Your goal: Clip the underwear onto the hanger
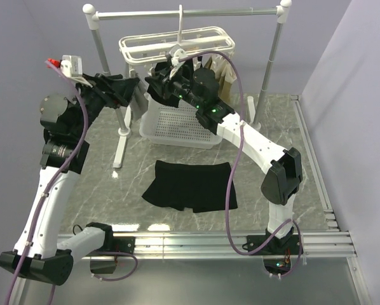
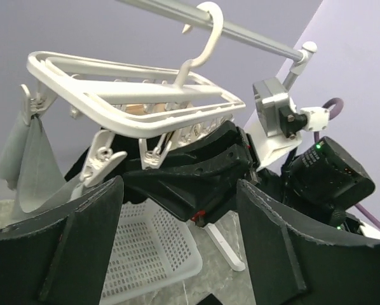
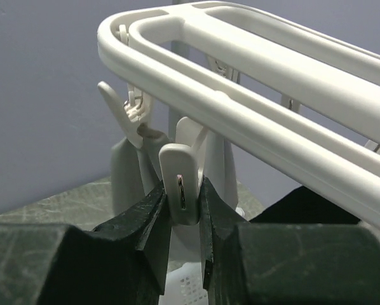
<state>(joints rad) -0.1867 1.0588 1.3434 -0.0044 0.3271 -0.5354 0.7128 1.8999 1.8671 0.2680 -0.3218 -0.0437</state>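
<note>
The black underwear (image 1: 190, 185) lies flat on the table in front of the basket, with no gripper touching it. The white hanger (image 1: 177, 44) hangs by its hook from the rail; it also shows in the left wrist view (image 2: 133, 101) and the right wrist view (image 3: 241, 121). My right gripper (image 1: 163, 86) is raised to the hanger's near edge and is shut on a dangling white clip peg (image 3: 182, 184), with its fingers (image 3: 149, 222) squeezing the peg from both sides. My left gripper (image 1: 123, 89) is up beside it on the left, wide open and empty (image 2: 180, 187), and faces the right gripper.
A white perforated basket (image 1: 177, 124) stands under the hanger. The grey metal rail stand (image 1: 183, 11) has feet on the table (image 1: 119, 149). A small grey garment (image 2: 25, 159) and a tan garment (image 1: 225, 73) hang from clips. A metal frame edges the table (image 1: 311, 152).
</note>
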